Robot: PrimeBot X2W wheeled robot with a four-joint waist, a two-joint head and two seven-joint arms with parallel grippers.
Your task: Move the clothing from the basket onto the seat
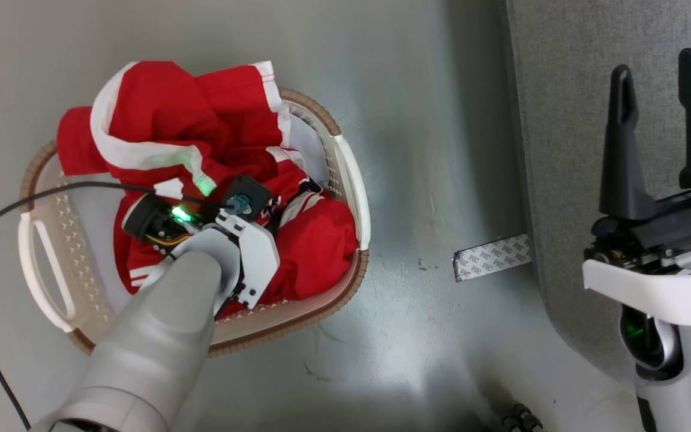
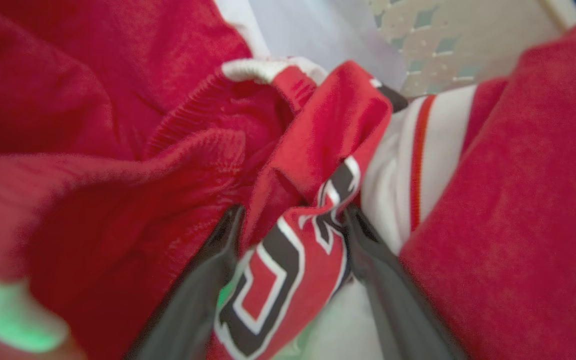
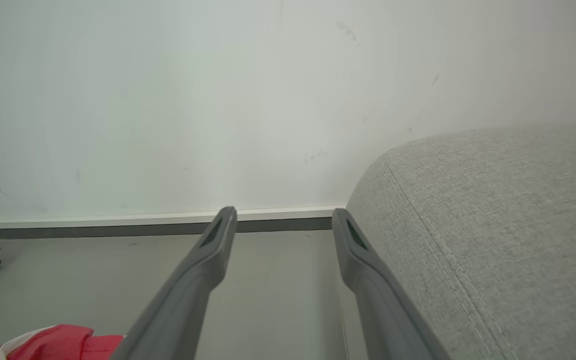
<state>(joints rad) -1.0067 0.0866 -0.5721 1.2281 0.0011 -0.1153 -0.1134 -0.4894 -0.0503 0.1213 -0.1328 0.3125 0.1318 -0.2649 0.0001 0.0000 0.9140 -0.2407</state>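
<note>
- Down in the basket (image 1: 345, 174), your left gripper (image 2: 294, 212) is nose-first in the clothing (image 1: 201, 132). Its fingers are spread wide, with a fold of the lettered red fabric standing between them. Nothing looks pinched yet.
- Around that claw, red garments with white trim are heaped up, and one drapes over the basket's far rim. Every piece I can see lies in or on the basket.
- Out to your right, the right gripper (image 1: 655, 66) hangs over the edge of the seat (image 1: 561, 120), its jaws wide apart and holding nothing.
- Between the basket and the seat lies bare grey floor (image 1: 429, 150), with a strip of tape (image 1: 492, 257) just beside the sofa's base.
- What shows of the light grey seat has no clothing on it.
- My read is that you're at the very start: no garment delivered, and the first grab is lined up but not closed. You've got the pinch, the lift, the carry across and the drop left to do, then the rest of the pile.
</note>
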